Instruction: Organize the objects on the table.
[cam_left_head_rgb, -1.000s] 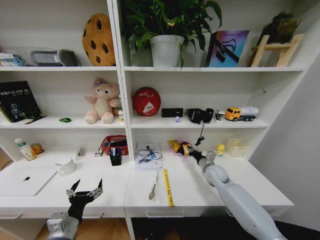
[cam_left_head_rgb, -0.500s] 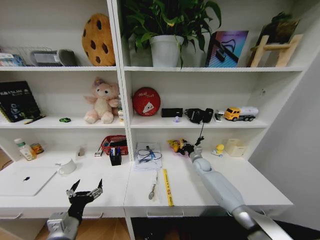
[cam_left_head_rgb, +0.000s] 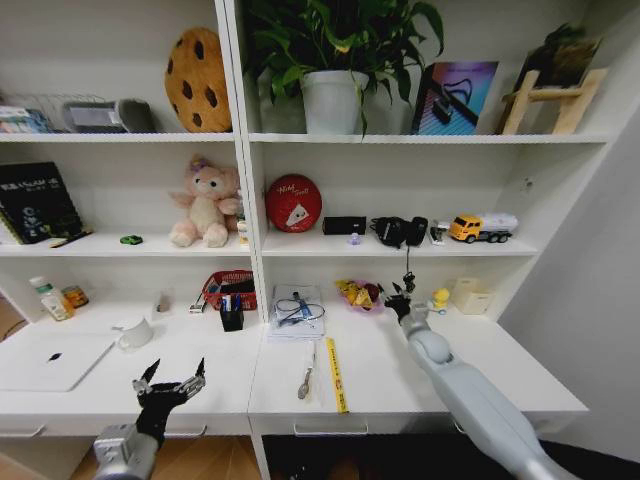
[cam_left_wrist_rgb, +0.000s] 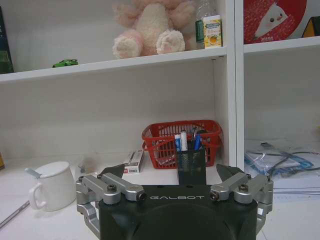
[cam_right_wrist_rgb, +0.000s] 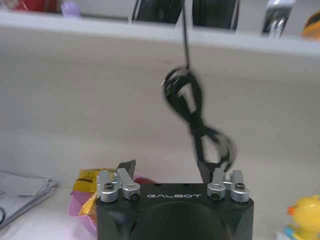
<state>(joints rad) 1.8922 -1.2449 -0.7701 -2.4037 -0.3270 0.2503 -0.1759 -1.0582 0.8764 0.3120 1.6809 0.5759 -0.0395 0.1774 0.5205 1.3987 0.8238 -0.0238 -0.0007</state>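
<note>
The slim silver laptop (cam_left_head_rgb: 50, 360) lies shut at the left end of the white table (cam_left_head_rgb: 400, 385). Blue and black pens (cam_left_head_rgb: 232, 303) (cam_left_wrist_rgb: 189, 141) stand in a black mesh cup. A tiny green object (cam_left_head_rgb: 130, 240) (cam_left_wrist_rgb: 65, 63) rests on the shelf above. My left gripper (cam_left_head_rgb: 172, 378) (cam_left_wrist_rgb: 171, 172) hovers open over the table's front edge, empty. My right gripper (cam_left_head_rgb: 403, 297) (cam_right_wrist_rgb: 166, 169) is open at the back of the table, right under a dangling black cable (cam_right_wrist_rgb: 200, 125) whose looped end hangs near one fingertip.
A yellow ruler (cam_left_head_rgb: 337, 375) and a metal tool (cam_left_head_rgb: 306, 380) lie mid-table. Behind them are a paper stack with cables (cam_left_head_rgb: 297, 310), a pink dish of yellow snacks (cam_left_head_rgb: 355, 293), a yellow duck (cam_left_head_rgb: 440, 297), a white box (cam_left_head_rgb: 470, 296), a red basket (cam_left_head_rgb: 228, 288) and a mug (cam_left_head_rgb: 133, 333).
My right gripper has swung right, away from the snack dish, and now sits under the hanging cable. The left arm has not moved.
</note>
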